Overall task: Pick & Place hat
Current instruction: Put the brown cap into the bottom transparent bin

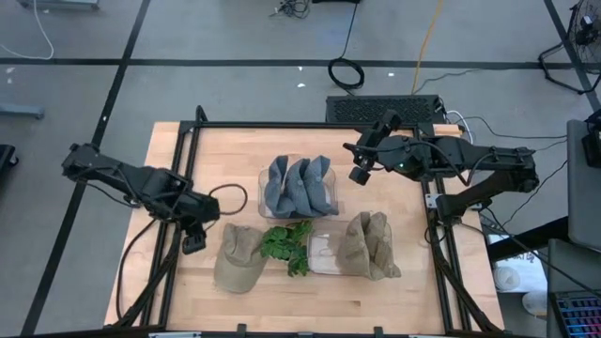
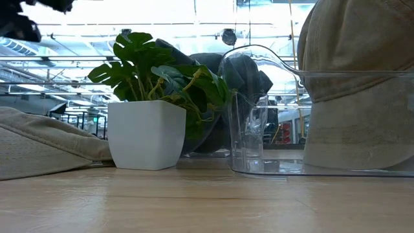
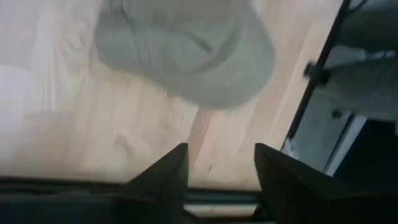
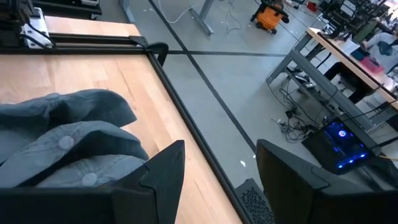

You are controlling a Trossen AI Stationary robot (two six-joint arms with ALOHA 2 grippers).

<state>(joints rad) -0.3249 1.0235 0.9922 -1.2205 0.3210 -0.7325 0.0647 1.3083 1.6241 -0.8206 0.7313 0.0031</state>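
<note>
High view: the tan hat (image 1: 238, 257) lies flat near the surface (image 1: 235, 150) front-left edge, beside a potted plant (image 1: 286, 246). Left tool (image 1: 194, 240), fingers apart, hovers just left. Right tool (image 1: 360, 169), fingers apart, hangs beside blue hats (image 1: 298, 185).
Low view: bare wood in front

Your left gripper (image 1: 194, 242) is hanging well above the table's left side, fingers (image 3: 163, 175) spread apart and holding nothing. Your right gripper (image 1: 358, 174) is reaching in from the far right, raised, its fingers (image 4: 163, 168) also parted and empty.
</note>
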